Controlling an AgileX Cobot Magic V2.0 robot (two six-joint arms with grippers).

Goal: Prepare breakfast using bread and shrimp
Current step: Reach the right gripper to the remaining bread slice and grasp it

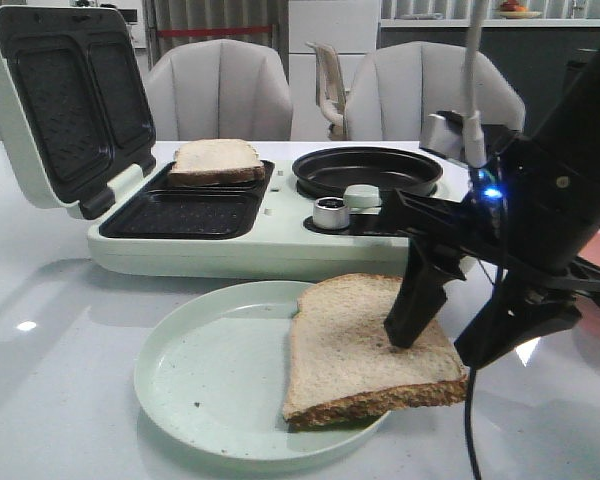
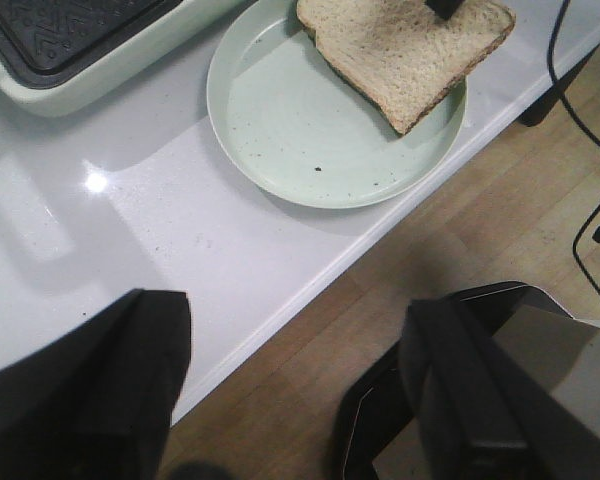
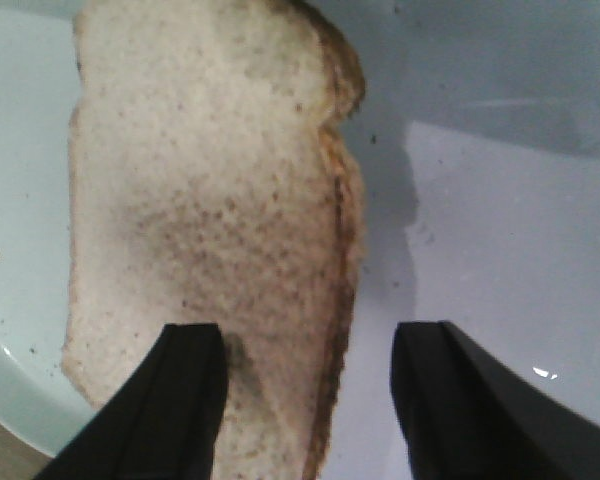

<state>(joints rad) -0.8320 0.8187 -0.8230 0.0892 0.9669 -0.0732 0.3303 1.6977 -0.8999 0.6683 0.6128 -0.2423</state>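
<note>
Nearest, at 6 o'clock in the front view: pale green plate [image 1: 200, 385] on the white surface [image 1: 50, 400], carrying one bread slice [image 1: 365, 350] that overhangs the rim toward 4 o'clock. Right pincer [image 1: 442, 350] lowered over that slice's 3 o'clock edge, jaws spread apart, one fingertip [image 1: 405, 335] down on the crumb, the other outside the crust; not closed on anything. Left pincer [image 2: 290, 390] parked off the near edge of the surface above the wooden floor [image 2: 480, 230], jaws apart and empty. Farther, toward 12 o'clock: breakfast maker [image 1: 210, 245] with lid [image 1: 60, 105] raised, second bread slice [image 1: 216, 161] already lying in the rear grill well, front well [image 1: 180, 213] bare, round black pan [image 1: 368, 172] at 1 o'clock also bare, silver knob [image 1: 330, 212] just before it. Judged progress: early; one slice loaded, the plated slice not yet lifted, shrimp cooking and assembly outstanding. No shrimp visible in any view. Underside of the plated slice and the contact of the outer fingertip hidden; right arm partly masks the pan's 3 o'clock side.
</note>
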